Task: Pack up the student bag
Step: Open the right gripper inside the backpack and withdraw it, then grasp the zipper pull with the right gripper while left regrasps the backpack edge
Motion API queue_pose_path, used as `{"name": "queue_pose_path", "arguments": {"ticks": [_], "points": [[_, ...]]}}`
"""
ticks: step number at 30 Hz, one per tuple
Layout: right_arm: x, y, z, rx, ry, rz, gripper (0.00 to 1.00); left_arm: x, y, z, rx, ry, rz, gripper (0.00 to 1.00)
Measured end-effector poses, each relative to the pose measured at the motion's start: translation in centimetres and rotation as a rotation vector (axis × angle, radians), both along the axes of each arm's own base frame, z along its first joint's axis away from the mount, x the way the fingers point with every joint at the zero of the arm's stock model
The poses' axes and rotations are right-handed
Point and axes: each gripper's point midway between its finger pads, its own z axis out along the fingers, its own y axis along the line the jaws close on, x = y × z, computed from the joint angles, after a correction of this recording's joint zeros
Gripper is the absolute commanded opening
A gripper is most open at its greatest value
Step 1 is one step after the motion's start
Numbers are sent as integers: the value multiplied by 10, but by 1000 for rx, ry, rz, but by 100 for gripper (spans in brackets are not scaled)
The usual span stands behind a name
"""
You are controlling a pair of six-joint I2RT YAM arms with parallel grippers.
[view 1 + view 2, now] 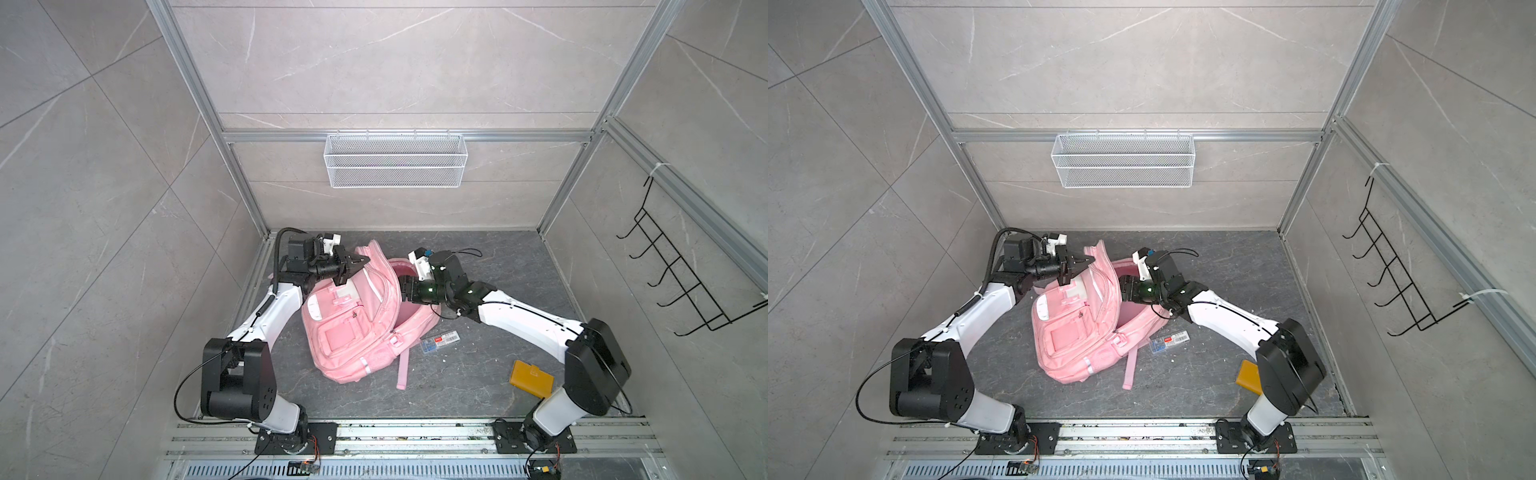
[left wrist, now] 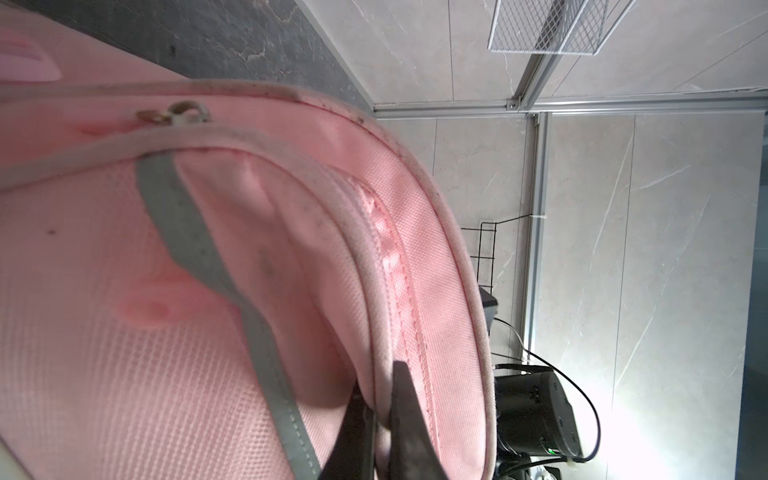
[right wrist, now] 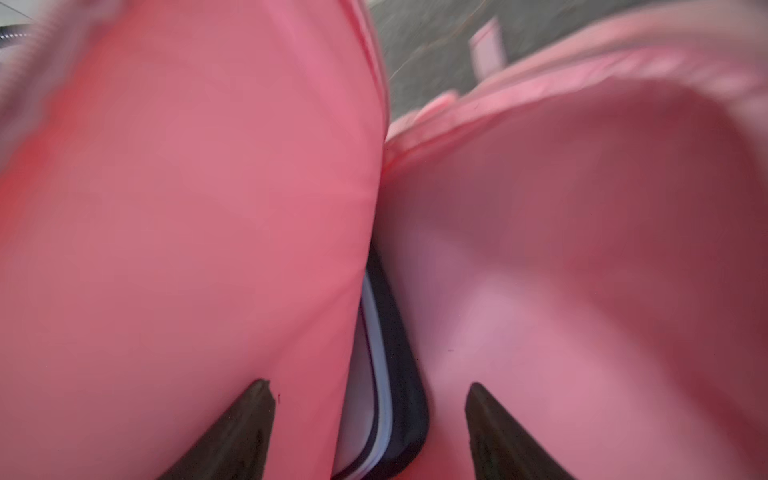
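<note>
I see my left gripper pinching the top rim of the student bag in the middle of the table, my right arm reaching into its mouth, a yellow wallet near the front right corner.

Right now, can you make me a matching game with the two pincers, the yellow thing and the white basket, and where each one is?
Things:
1. left pincer
2. right pincer
3. yellow wallet
4. white wire basket

Places:
A. hanging on the back wall
B. lying on the table, away from the bag
C. shut on the piped edge of the student bag
D. open, reaching inside the student bag

Pairs: 1-C, 2-D, 3-B, 4-A
</note>
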Motion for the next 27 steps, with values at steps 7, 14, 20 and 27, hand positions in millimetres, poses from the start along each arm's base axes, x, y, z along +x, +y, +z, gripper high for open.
{"name": "queue_pose_path", "arguments": {"ticks": [7,14,20,27], "points": [[-14,-35,6,-135,-21,-51,78,23,-13,-30,87,17,42,0],[-9,-62,-12,-275,-5,-155,79,43,-43,-69,197,38,18,0],[-10,-81,-4,-330,-40,-206,78,46,-54,-85,298,34,6,48],[-19,-72,-8,-369,-68,-143,76,13,-32,-50,399,-22,46,99]]}}
